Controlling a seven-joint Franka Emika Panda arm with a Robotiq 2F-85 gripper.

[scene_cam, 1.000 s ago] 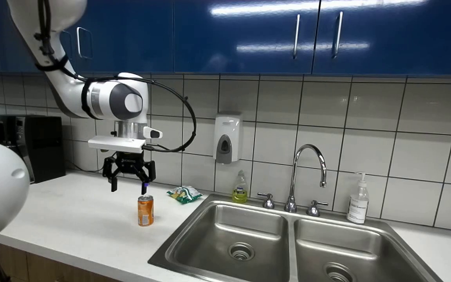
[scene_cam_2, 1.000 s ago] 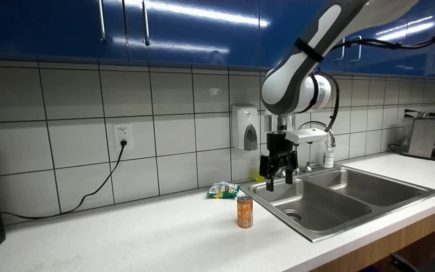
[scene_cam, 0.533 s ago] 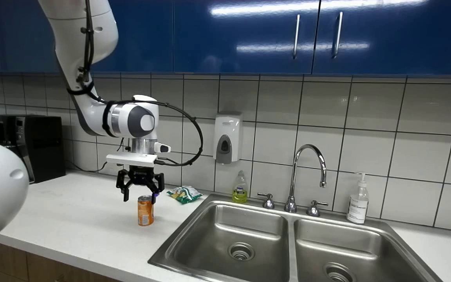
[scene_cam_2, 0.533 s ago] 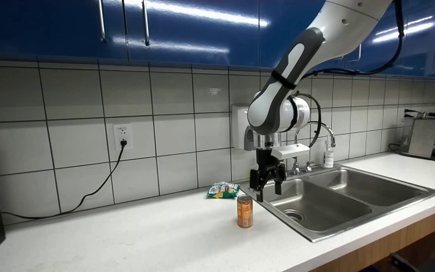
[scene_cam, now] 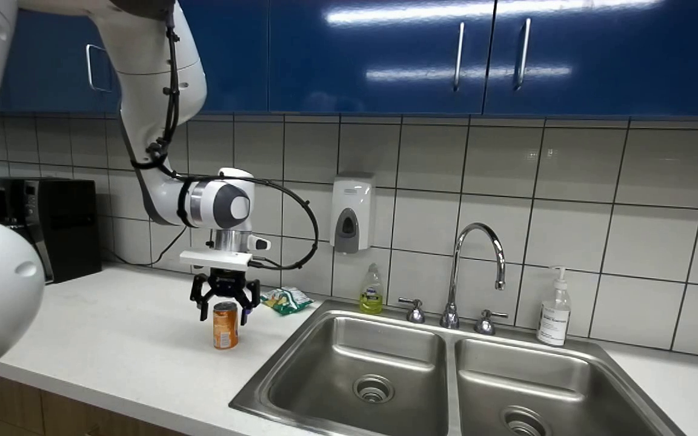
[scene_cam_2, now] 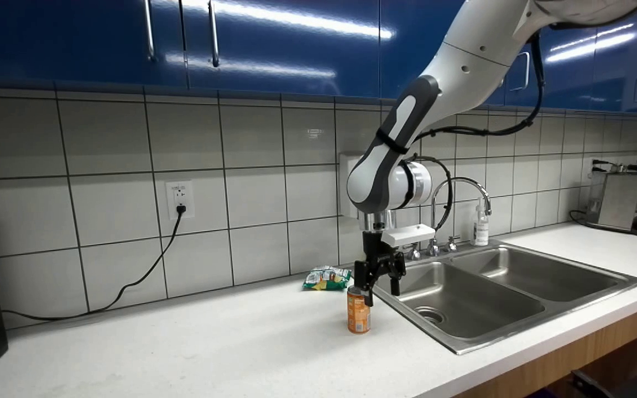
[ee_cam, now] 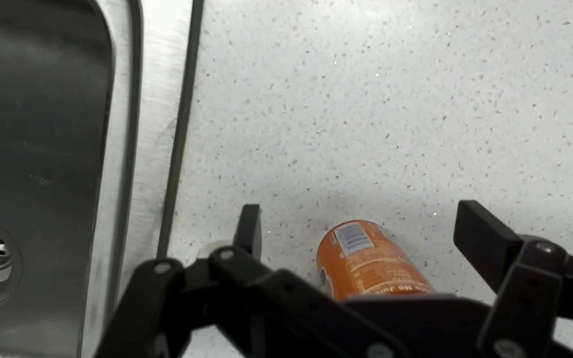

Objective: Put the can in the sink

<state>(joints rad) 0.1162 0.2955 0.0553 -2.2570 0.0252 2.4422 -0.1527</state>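
Note:
The orange can [scene_cam: 225, 333] stands upright on the white counter, left of the sink in this exterior view; it also shows in an exterior view [scene_cam_2: 358, 319] and the wrist view [ee_cam: 366, 258]. My gripper [scene_cam: 224, 318] is open and points down at the can's upper part, also seen in an exterior view [scene_cam_2: 381, 297]. In the wrist view the can lies between my two spread fingers [ee_cam: 358, 219], with gaps on both sides. The gripper's body hides the can's top there. The steel double-basin sink [scene_cam: 451, 387] stands beside the can; its rim [ee_cam: 154, 149] shows at left in the wrist view.
A green chip bag [scene_cam: 286, 300] lies behind the can near the wall. A yellow soap bottle [scene_cam: 371, 293], the chrome faucet [scene_cam: 453, 272] and a white pump bottle [scene_cam: 554, 318] stand along the sink's back edge. A black appliance [scene_cam: 61, 230] stands at the far left.
My gripper has come down and, in an exterior view, to the right, so its fingertips are now level with the can's upper part. The gripper stays open; the can has not moved.

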